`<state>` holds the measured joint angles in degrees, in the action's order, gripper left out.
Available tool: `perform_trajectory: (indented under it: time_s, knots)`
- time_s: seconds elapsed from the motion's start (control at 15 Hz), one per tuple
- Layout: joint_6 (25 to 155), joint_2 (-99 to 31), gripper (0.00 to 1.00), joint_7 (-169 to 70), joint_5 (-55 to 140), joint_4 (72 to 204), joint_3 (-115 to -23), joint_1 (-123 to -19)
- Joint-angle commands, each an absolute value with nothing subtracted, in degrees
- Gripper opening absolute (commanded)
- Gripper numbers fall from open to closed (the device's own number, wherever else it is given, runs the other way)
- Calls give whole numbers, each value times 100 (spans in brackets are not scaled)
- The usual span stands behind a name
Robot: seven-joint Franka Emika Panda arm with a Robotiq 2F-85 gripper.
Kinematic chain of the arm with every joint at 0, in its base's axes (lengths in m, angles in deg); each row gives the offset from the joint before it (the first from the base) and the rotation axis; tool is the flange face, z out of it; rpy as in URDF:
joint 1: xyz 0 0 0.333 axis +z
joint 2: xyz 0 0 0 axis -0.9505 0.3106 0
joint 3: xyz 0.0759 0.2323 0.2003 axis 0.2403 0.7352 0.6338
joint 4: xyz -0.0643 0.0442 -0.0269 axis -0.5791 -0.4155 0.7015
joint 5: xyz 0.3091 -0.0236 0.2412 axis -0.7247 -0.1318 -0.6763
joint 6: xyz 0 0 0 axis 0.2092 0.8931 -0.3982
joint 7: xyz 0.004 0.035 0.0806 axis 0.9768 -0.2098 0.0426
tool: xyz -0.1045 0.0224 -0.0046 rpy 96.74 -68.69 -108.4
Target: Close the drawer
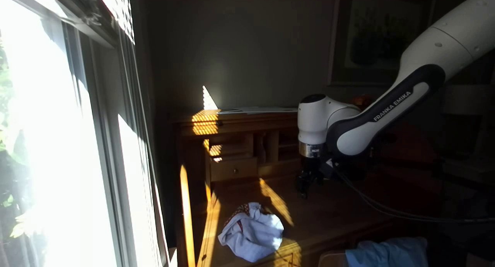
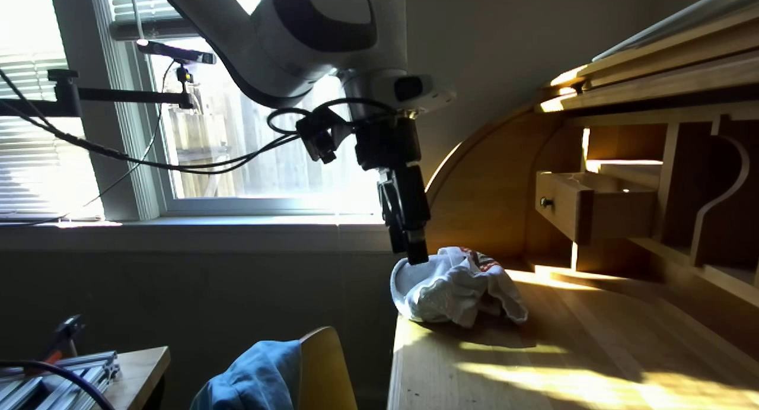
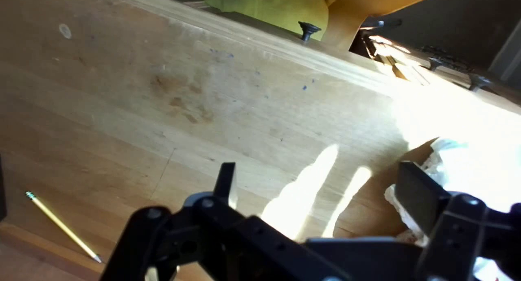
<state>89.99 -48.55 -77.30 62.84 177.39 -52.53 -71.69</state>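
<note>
Strong daylight is let into the dim room by the window (image 2: pixel 225 122), which is found to the left in an exterior view, and before it a black bar-shaped camera (image 2: pixel 178 53) is carried by a dark bracket (image 2: pixel 130 97). Lower down, some metal profiles (image 2: pixel 95 366) are laid on a side table (image 2: pixel 141 362), and to its right a wooden chair (image 2: pixel 326 368) is seen with a blue cloth (image 2: pixel 255 380) hung over it. Near the middle, the Robotiq gripper (image 2: pixel 409 251) is held in the air above the roll-top desk (image 2: pixel 439 368); its fingers are spread widely apart, as is shown in the wrist view. Close to the desk's front edge, a crumpled white cloth (image 2: pixel 459 288) with a red-patterned part is laid, apart from the gripper. Further right, well apart from the gripper, the small wooden drawer (image 2: pixel 596 213) is seen pulled out from the pigeonholes (image 2: pixel 666 187), its round knob (image 2: pixel 545 202) being turned to the left
</note>
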Motion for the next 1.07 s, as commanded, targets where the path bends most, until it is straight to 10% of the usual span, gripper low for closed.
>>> perform_trajectory:
  time_s: [0.0, 1.0]
  knots:
    - [8996, -4753, 100, -7757, 6256, 17641, -5536, -6864]
    - [9191, -3921, 100, -7850, 6153, 16770, -5781, -6549]
